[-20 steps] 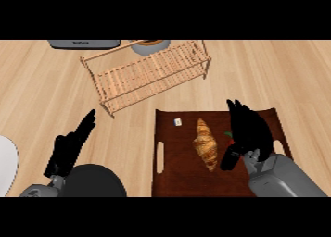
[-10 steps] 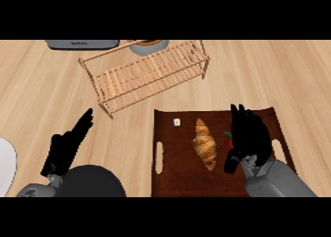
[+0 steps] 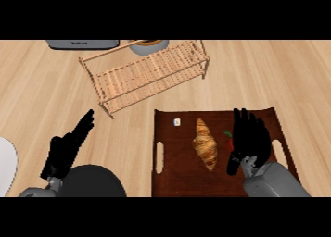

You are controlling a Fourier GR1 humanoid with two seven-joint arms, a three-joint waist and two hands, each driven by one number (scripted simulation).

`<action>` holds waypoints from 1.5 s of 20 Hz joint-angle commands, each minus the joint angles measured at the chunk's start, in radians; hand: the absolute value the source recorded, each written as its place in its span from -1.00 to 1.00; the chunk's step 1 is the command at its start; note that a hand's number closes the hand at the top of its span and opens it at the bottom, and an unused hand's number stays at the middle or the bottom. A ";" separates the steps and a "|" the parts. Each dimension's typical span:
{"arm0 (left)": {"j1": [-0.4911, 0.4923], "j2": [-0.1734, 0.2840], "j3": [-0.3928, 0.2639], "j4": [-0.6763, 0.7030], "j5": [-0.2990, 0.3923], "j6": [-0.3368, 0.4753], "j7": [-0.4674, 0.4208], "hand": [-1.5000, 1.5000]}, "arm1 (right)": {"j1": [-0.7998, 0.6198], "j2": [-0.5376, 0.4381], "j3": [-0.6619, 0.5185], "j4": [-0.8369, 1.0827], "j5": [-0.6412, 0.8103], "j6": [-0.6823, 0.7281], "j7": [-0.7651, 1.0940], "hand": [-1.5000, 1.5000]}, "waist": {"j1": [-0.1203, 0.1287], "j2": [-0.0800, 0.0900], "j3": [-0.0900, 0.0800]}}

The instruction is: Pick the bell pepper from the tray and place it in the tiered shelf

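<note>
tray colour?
Dark reddish brown; the tray shows best in the head view, lying under the croissant.

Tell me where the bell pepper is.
On the tray, right half in the head view: the bell pepper sits between the croissant and the right robot hand, mostly hidden.

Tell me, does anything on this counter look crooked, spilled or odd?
Nothing is spilled or broken. The slatted wooden tiered shelf sits at a slant to the dark brown tray. The red bell pepper is mostly hidden under the right robot hand, beside a golden croissant.
</note>
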 commanded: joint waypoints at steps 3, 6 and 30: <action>0.041 -0.023 0.001 -0.001 -0.034 -0.010 -0.036 0.00 | -0.004 0.007 -0.085 0.058 0.021 0.057 -0.007 -1.00 | 0.001 0.000 0.000; -0.017 -0.036 0.011 -0.005 -0.060 0.003 0.024 0.00 | 0.032 0.060 -0.044 0.086 0.105 0.022 0.006 -1.00 | -0.001 0.001 0.000; -0.041 -0.109 0.084 -0.003 -0.123 -0.048 0.051 0.00 | -0.057 0.164 -0.140 0.246 0.327 -0.086 -0.216 1.00 | -0.001 0.001 0.000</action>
